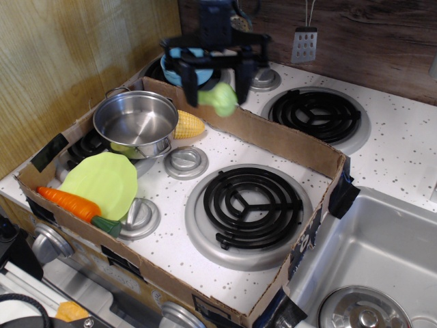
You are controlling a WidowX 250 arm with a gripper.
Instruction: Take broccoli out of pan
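The broccoli [219, 98] is a small light-green lumpy toy held in the air by my gripper [217, 87], whose black fingers are shut on it. It hangs above the far cardboard wall, right of the pan. The pan [136, 123] is a shiny steel pot standing at the back left of the cardboard box, and its inside looks bare. The gripper is well to the right of the pan and higher than it.
A cardboard box wall [287, 142] surrounds the left stove part. Yellow corn [189, 125] lies beside the pan, a lime plate [108, 183] and orange carrot [67, 202] in front. A blue bowl [179, 71] sits behind the gripper. Black burner coils [252, 201] and a sink [382, 253] lie right.
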